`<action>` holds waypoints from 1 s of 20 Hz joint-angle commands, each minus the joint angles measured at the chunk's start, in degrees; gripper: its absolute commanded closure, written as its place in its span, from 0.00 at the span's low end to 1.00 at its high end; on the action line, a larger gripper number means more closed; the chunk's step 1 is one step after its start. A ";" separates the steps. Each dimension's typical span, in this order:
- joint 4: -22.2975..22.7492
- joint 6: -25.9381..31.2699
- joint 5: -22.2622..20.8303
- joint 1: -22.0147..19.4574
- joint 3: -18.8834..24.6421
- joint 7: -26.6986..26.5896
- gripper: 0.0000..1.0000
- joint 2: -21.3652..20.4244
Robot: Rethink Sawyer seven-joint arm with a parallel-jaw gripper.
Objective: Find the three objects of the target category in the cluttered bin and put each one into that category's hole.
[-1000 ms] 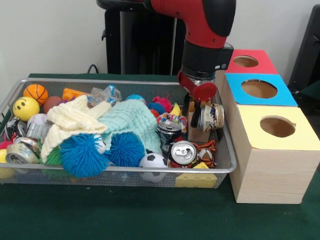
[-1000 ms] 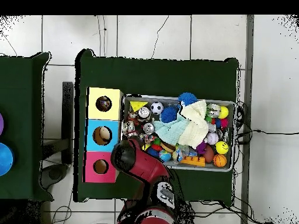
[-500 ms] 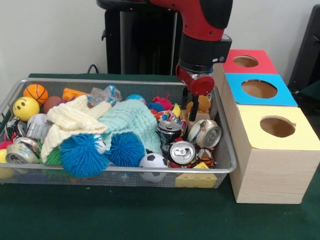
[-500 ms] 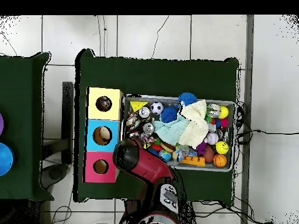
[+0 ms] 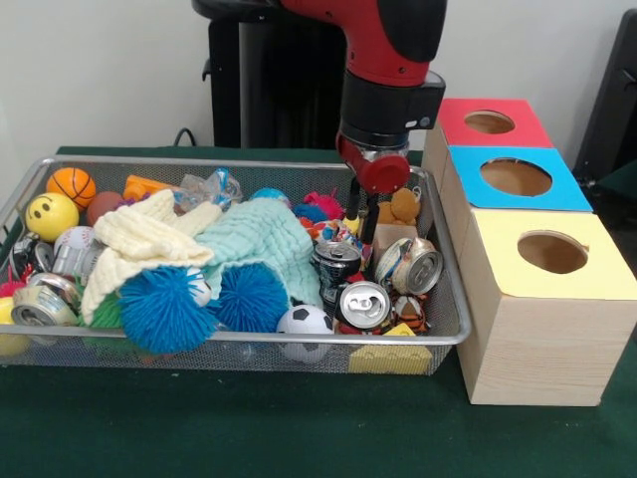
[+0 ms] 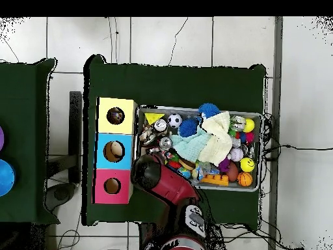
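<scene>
The black-fingered gripper (image 5: 359, 214) hangs empty, fingers slightly spread, above crushed aluminium cans (image 5: 409, 266) in the wire mesh bin (image 5: 453, 334), beside mint knitted cloth (image 5: 261, 242) and wooden hole boxes (image 5: 545, 299).

Boxes: red (image 5: 490, 122), blue (image 5: 516, 177), yellow (image 5: 552, 253) tops. Cloths: cream (image 5: 139, 244), mint (image 5: 261, 237). Spiky balls (image 5: 159, 309) blue. Soccer ball (image 5: 305, 322) black-white. Table cover (image 5: 229, 423) dark green.

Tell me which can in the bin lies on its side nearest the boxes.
The can at the bin's right end, its silver top facing the camera. The dark can beside it stands upright, and another can sits nearer the front rim.
</scene>
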 commanded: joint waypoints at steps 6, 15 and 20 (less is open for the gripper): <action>-2.04 2.18 -1.50 -2.59 3.64 4.53 0.00 1.06; 0.18 1.71 -3.21 -4.08 4.14 3.54 0.00 -0.23; -0.22 1.46 -5.57 -6.66 4.68 2.26 0.00 0.22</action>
